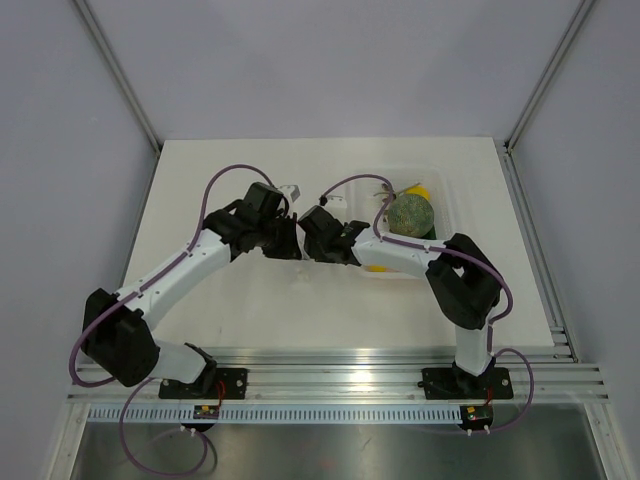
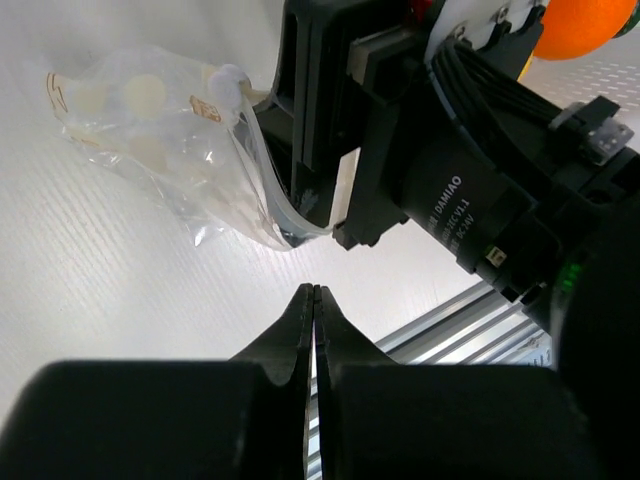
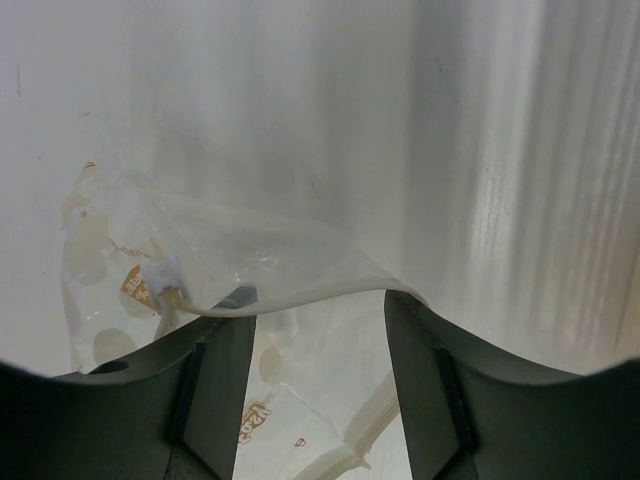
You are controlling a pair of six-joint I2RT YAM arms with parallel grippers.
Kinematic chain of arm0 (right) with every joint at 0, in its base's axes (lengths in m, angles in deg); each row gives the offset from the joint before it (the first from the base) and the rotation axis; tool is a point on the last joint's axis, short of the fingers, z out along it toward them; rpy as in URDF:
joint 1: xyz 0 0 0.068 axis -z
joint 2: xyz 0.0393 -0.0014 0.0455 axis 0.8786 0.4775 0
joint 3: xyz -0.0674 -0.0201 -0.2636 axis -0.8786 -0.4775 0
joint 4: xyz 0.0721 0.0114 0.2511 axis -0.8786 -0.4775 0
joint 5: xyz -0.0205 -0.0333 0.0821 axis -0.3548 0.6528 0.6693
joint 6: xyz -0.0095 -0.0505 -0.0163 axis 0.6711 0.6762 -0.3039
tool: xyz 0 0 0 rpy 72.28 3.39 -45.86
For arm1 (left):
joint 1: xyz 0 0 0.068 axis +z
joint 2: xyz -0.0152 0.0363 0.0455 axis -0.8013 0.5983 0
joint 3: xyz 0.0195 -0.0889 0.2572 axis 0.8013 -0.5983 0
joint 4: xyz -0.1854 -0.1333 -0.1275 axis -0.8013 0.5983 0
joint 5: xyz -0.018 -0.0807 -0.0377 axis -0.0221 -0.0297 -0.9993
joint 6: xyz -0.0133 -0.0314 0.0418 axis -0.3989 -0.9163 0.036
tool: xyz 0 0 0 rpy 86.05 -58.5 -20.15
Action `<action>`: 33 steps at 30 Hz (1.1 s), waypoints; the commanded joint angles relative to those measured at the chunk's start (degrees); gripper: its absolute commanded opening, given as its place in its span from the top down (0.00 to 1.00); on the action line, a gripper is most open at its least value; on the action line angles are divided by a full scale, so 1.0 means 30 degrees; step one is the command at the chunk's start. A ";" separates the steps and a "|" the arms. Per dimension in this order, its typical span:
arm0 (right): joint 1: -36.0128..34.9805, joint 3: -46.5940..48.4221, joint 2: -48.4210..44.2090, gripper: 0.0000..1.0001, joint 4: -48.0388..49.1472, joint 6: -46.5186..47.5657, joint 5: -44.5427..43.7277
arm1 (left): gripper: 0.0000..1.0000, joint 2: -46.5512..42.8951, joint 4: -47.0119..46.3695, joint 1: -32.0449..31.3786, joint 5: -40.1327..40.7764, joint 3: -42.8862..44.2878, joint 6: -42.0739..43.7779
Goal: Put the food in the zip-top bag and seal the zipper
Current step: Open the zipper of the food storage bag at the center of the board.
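The yellow lemon (image 1: 421, 189) lies in the clear tray (image 1: 446, 205) at the back right, behind a grey-green melon (image 1: 410, 212). The clear zip-top bag (image 2: 160, 130) lies crumpled on the white table. In the top view my two grippers hide it. My right gripper (image 3: 318, 325) is open, its fingertips spread inside the bag's mouth. The zipper strip (image 3: 300, 293) drapes across both fingertips. My left gripper (image 2: 315, 292) is shut and empty, just in front of the right gripper's fingers (image 2: 310, 150), apart from the bag. In the top view the left gripper (image 1: 288, 244) and right gripper (image 1: 312, 244) meet mid-table.
An orange fruit (image 2: 582, 24) shows behind the right wrist. The table's aluminium front rail (image 1: 330, 372) runs along the near edge. Grey walls enclose the back and sides.
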 commanded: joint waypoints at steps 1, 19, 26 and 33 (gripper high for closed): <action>-0.0137 0.0323 -0.1115 0.39 0.0727 0.0445 -0.0084 | 1.00 -0.0083 -0.2111 -0.0150 -0.0845 -0.0677 -0.0149; -0.0137 0.0148 -0.1406 0.16 0.2133 0.0475 0.2819 | 0.68 -0.2747 -0.2381 0.0670 0.0063 -0.1704 -0.0445; -0.0108 0.0616 -0.1553 0.09 0.1138 0.0592 0.1765 | 0.68 -0.4038 -0.1649 0.0729 0.0677 -0.1587 -0.0033; -0.0079 0.0675 -0.1582 0.08 0.0961 0.0417 0.1763 | 0.68 -0.4039 -0.1442 0.0846 0.1088 -0.1791 -0.0120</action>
